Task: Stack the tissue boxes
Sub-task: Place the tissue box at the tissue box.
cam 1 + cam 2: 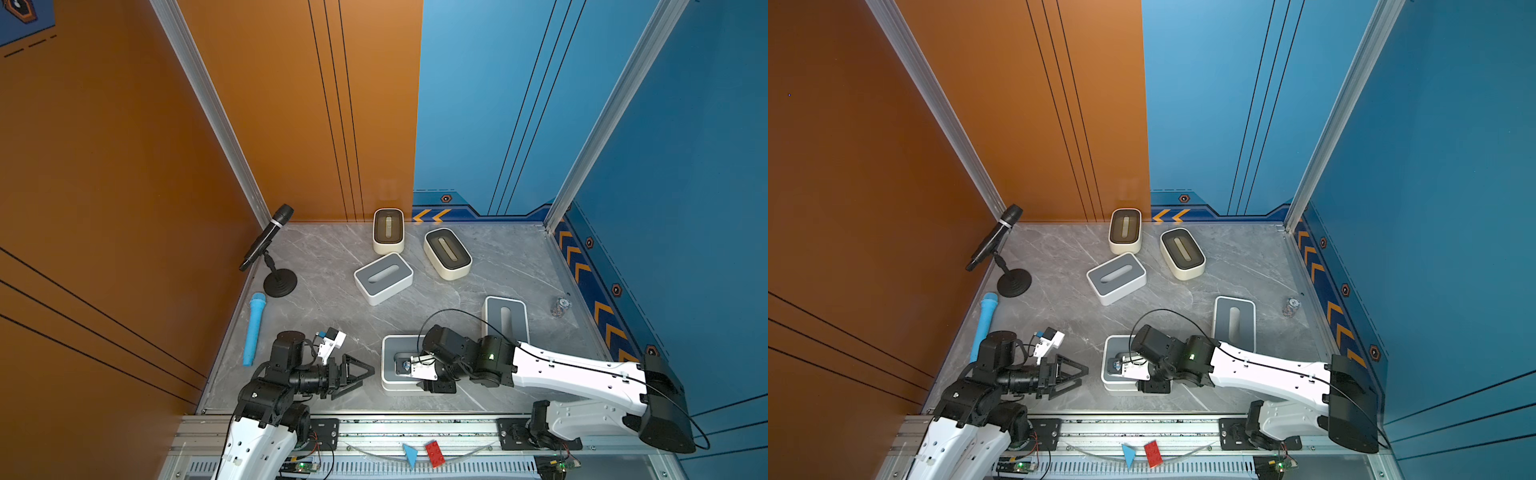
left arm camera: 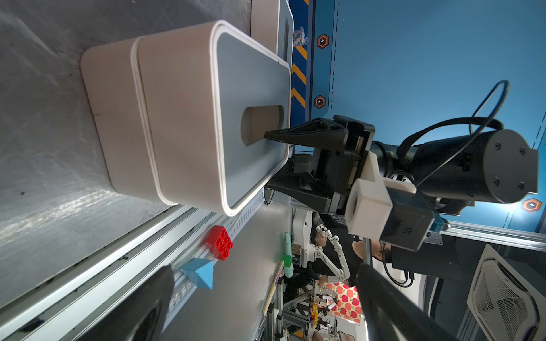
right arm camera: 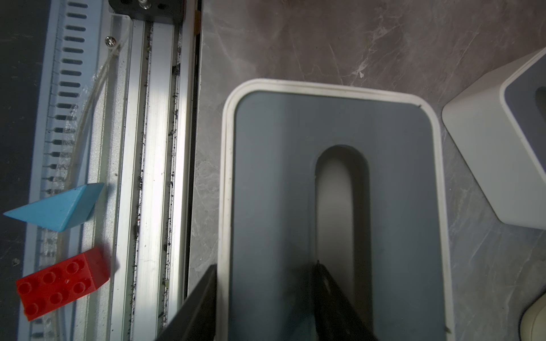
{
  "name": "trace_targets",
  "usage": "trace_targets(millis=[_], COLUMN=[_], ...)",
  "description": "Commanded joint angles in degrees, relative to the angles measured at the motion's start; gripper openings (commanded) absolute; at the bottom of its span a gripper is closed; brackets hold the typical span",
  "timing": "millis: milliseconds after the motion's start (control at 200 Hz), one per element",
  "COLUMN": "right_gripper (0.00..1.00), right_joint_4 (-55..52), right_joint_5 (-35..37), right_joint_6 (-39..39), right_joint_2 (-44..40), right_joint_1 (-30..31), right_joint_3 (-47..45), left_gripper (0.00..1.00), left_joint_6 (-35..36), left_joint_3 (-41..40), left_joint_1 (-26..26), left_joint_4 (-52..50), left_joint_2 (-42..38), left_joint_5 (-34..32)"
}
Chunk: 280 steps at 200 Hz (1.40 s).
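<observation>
A grey-lidded tissue box (image 1: 392, 365) (image 3: 295, 124) stands near the table's front edge, on top of a second white box (image 2: 112, 118). My right gripper (image 3: 266, 265) (image 2: 271, 162) is shut on the top box's long wall, one finger in the lid slot and one outside. My left gripper (image 1: 363, 376) (image 1: 1079, 376) hangs open and empty just left of this stack. Two more grey-lidded boxes lie apart, one mid-table (image 1: 383, 278) and one at the right (image 1: 505, 318). At the back are two dark-lidded cream boxes (image 1: 388, 230) (image 1: 447, 252).
A black microphone on a stand (image 1: 268, 245) and a blue microphone (image 1: 254, 328) are along the left wall. A small patterned can (image 1: 561, 306) sits near the right wall. A red brick (image 1: 434, 453) and a blue wedge (image 1: 410, 455) lie on the front rail.
</observation>
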Motion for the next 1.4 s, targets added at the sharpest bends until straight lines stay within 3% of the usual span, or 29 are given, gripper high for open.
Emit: trace_targets(millis=[0,601,1397], right_gripper=[0.48,0.6,0.65], right_joint_4=[0.49,0.51,-0.29], right_joint_5=[-1.64,-1.65,-1.45], right_joint_6=[-1.35,-1.17,-2.13], right_joint_2=[-1.67,-1.27,-1.25], right_joint_1=[-0.34,-0.53,-1.69], right_joint_3=[-0.46,-0.46,0.83], left_gripper=[0.98,0.98,0.98], left_joint_6=[1.4,1.49,1.58], left_joint_3=[-0.84,-0.84,-0.7], left_joint_1=[0.43,0.56,0.61], left_joint_4=[-0.99,-1.03,-0.98], left_joint_2=[0.31,0.26,0.24], left_joint_5=[-0.01,0.21,0.19])
